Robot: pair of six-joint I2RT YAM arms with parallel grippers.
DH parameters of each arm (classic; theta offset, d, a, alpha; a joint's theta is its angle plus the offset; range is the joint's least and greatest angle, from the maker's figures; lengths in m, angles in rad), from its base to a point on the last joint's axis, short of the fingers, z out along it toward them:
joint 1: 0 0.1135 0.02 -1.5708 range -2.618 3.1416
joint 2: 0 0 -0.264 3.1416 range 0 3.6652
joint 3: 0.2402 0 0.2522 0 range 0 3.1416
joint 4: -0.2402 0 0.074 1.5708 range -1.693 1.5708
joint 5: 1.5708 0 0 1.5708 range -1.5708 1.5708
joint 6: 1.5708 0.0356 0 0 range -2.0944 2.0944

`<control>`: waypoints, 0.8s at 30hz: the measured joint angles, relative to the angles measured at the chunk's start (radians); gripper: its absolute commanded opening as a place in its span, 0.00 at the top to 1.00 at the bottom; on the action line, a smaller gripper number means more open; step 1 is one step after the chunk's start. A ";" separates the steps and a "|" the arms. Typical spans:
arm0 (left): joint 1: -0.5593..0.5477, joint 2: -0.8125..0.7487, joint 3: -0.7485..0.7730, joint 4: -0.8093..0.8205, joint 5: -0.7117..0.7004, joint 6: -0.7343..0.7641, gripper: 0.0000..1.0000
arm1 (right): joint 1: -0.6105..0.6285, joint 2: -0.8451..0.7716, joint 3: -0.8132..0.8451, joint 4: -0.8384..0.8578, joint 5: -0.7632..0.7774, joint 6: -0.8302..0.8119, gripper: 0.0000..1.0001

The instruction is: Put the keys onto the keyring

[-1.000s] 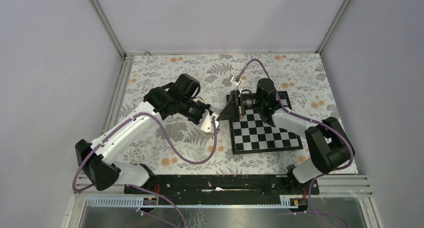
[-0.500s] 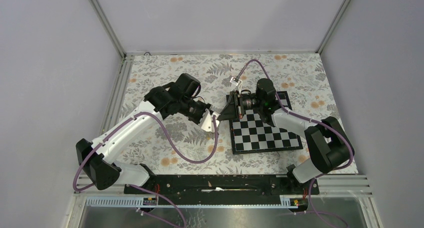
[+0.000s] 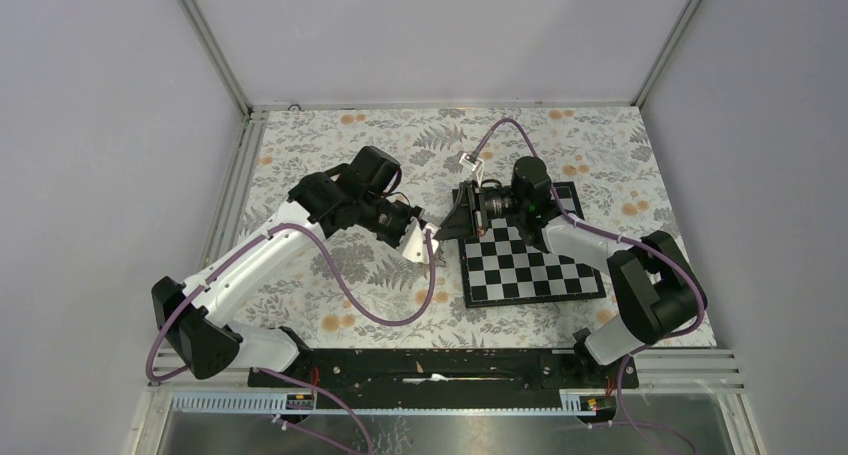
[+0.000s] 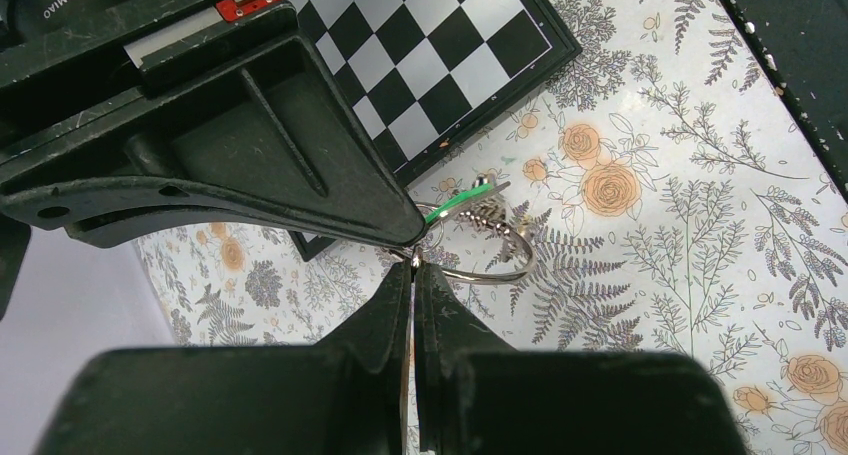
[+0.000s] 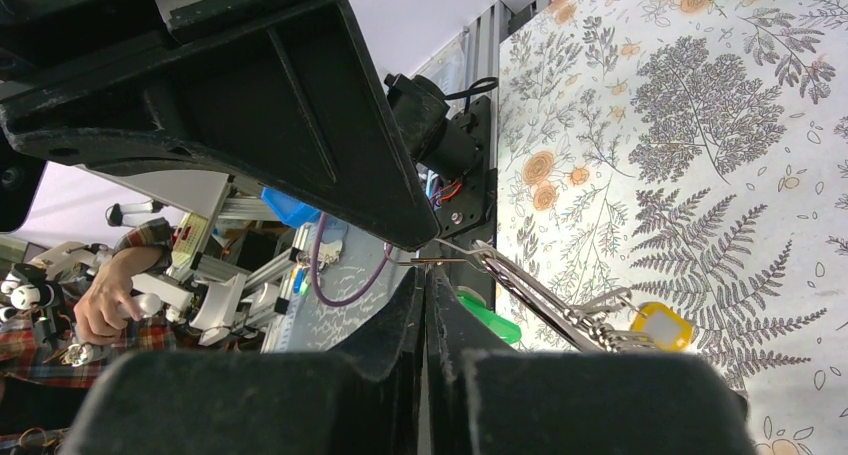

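Nothing's shifted this last second: you're holding station. Left jaws stay clamped on the keyring over the desk, its yellow key dangling. Right jaws meet them tip to tip, closed too, with the green key poking out beside them. Whether they pinch key or ring wire, I can't tell. Chessboard sits just beyond. Threading looks unfinished, so nudge finely.

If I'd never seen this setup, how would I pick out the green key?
Find the chessboard on the flowered cloth; off its left edge the left gripper and right gripper meet tip to tip. The green key sticks out from the right gripper's tip: a bright green sliver, where the keyring beside it is silvery metal.
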 measured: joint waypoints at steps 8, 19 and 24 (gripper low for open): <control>0.000 0.000 0.000 0.001 0.000 0.000 1.00 | 0.000 0.005 0.000 0.023 -0.005 0.024 1.00; 0.000 0.000 0.002 0.002 0.000 0.000 1.00 | 0.001 0.007 0.000 0.045 -0.008 0.043 1.00; 0.000 0.001 0.002 0.003 0.000 -0.003 1.00 | 0.001 0.008 0.000 0.049 -0.008 0.047 1.00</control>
